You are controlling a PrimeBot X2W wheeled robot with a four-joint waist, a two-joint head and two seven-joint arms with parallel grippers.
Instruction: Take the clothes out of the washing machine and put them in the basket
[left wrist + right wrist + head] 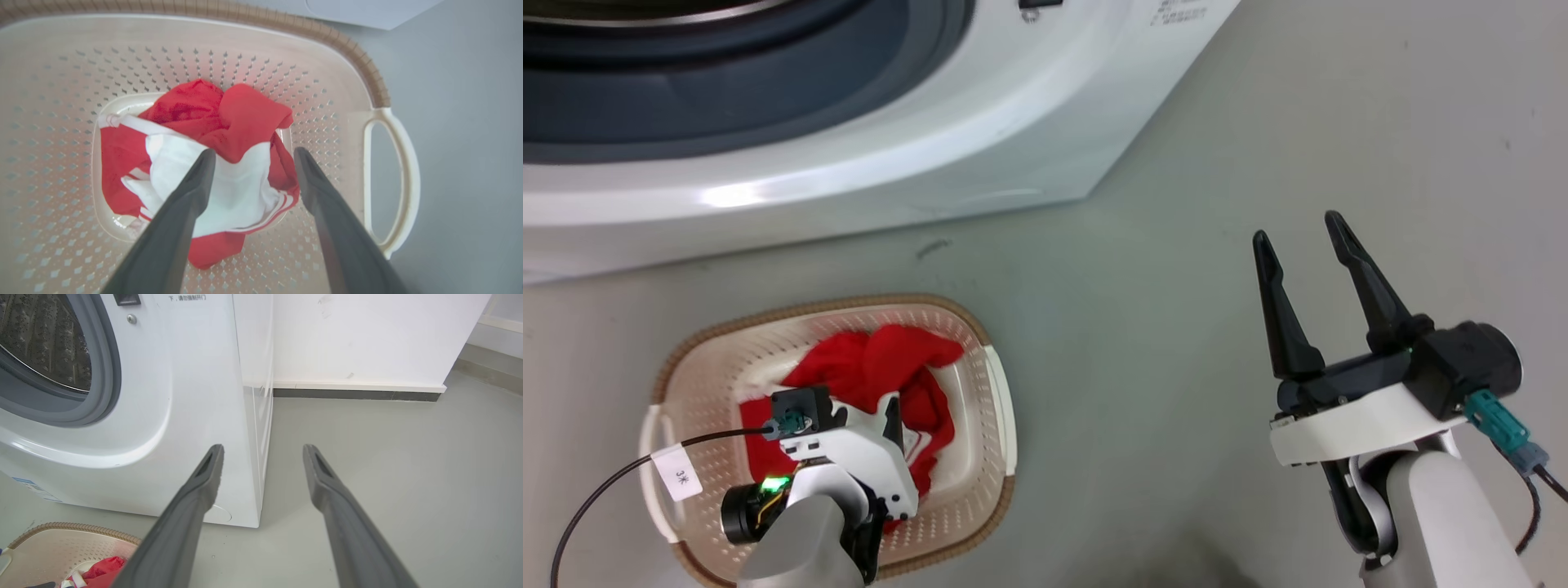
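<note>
Left wrist view: the left gripper (254, 152) is wide open and holds nothing. Right under it, the red and white clothes (245, 118) lie in the basket (347, 45). The right gripper (1297, 227) is open and empty too, near the washing machine (890, 155).

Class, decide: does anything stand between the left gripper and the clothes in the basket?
Nothing visible does. The left gripper, open, points straight at the clothes, which lie uncovered on the bottom of the basket.
</note>
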